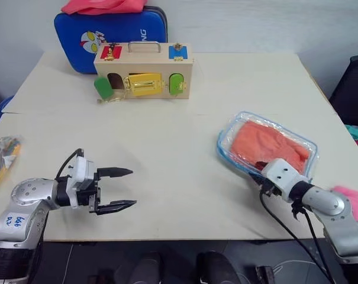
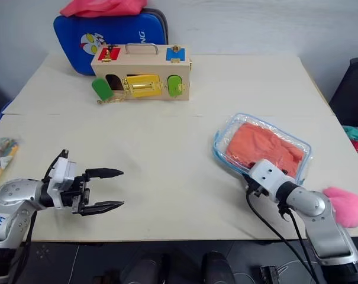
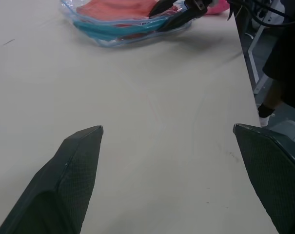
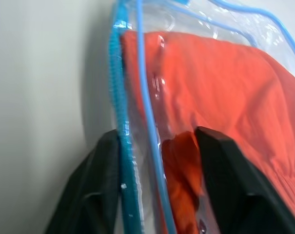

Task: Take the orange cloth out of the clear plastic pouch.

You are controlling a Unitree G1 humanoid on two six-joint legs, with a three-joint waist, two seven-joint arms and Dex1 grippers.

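Note:
The clear plastic pouch (image 1: 226, 137) with light blue edging lies on the right side of the table. The orange cloth (image 1: 264, 145) is folded inside it. My right gripper (image 4: 159, 146) is at the pouch's near edge. It is partly open astride that edge, with the blue rim and a fold of cloth between its fingers (image 4: 225, 170). My left gripper (image 1: 124, 188) hovers open over the bare table at the front left, pointing toward the pouch and well apart from it. In the left wrist view the pouch (image 3: 123, 29) lies far ahead of its spread fingers (image 3: 79, 165).
A wooden box (image 1: 144, 71) with coloured latches stands at the back, in front of a blue case (image 1: 107, 32) topped by a pink-red cloth (image 1: 102, 6). A crinkly bag (image 1: 2, 157) lies at the left edge. A pink fuzzy lump (image 1: 353, 201) sits beside my right arm.

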